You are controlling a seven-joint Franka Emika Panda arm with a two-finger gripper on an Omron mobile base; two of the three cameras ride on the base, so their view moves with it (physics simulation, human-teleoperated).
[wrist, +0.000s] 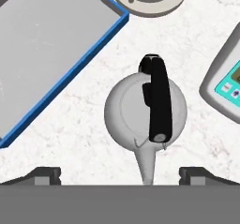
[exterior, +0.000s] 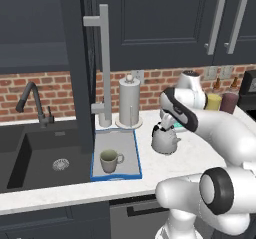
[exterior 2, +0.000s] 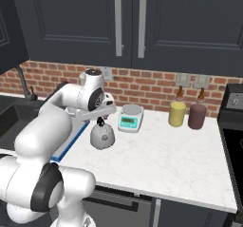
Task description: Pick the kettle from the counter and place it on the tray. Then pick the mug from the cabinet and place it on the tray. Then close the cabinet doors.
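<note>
Plainly, the wide-open two-finger gripper [wrist: 120,174] hovers above the squat silver-grey kettle [wrist: 145,108], which stands on the white marbled counter [wrist: 79,124] just beside the blue-rimmed grey tray [wrist: 51,45] at ten o'clock, and closing off-centre could knock its thin dark arched handle [wrist: 159,101] aside.

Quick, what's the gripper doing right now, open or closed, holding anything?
Gripper: open, holding nothing, poised above the kettle on the counter.

Kettle [wrist: 145,108] upright on counter [wrist: 79,124]; mug [exterior: 110,160] on tray [exterior: 127,153]
</note>
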